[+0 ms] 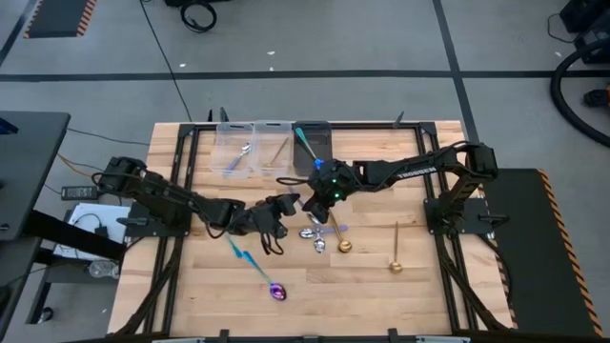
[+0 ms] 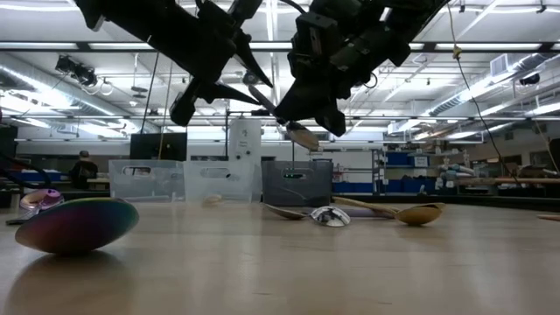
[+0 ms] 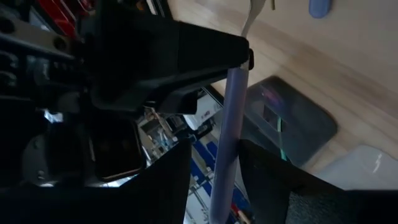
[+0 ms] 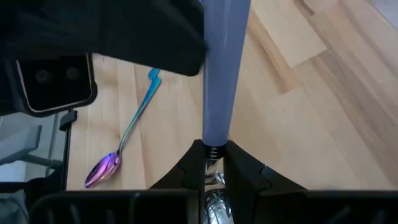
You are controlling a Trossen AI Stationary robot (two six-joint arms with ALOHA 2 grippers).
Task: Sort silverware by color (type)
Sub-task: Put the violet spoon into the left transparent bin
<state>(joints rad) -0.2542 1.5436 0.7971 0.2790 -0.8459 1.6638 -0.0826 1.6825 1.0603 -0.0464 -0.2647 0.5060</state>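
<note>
A silver spoon with a lilac handle (image 4: 225, 68) hangs in the air between both arms over the table's middle. My right gripper (image 4: 213, 149) is shut on it. My left gripper (image 3: 214, 165) faces it from the table's left, its two fingers (image 3: 168, 180) open on either side of the lilac handle (image 3: 229, 124); I cannot tell whether one finger touches it. In the low view the spoon's bowl (image 2: 303, 136) sticks out below my right gripper (image 2: 317, 109). A teal-handled iridescent spoon (image 1: 255, 270) lies on the table near its front edge. My right gripper pinches the spoon's bare metal neck (image 4: 212, 154) between its two fingertips, just where the lilac handle ends. The fingers lie across the spoon and slant down from the table's right. The spoon is lifted clear and tilted, with its handle reaching toward my left gripper and its bowl (image 4: 214, 205) lowest.
Three bins stand at the far edge: two clear ones (image 1: 236, 148) (image 1: 274, 145) and a dark one (image 1: 313, 143), each with a spoon inside. Two gold spoons (image 1: 395, 250) (image 1: 343, 243) and silver spoons (image 1: 312, 233) lie right of centre.
</note>
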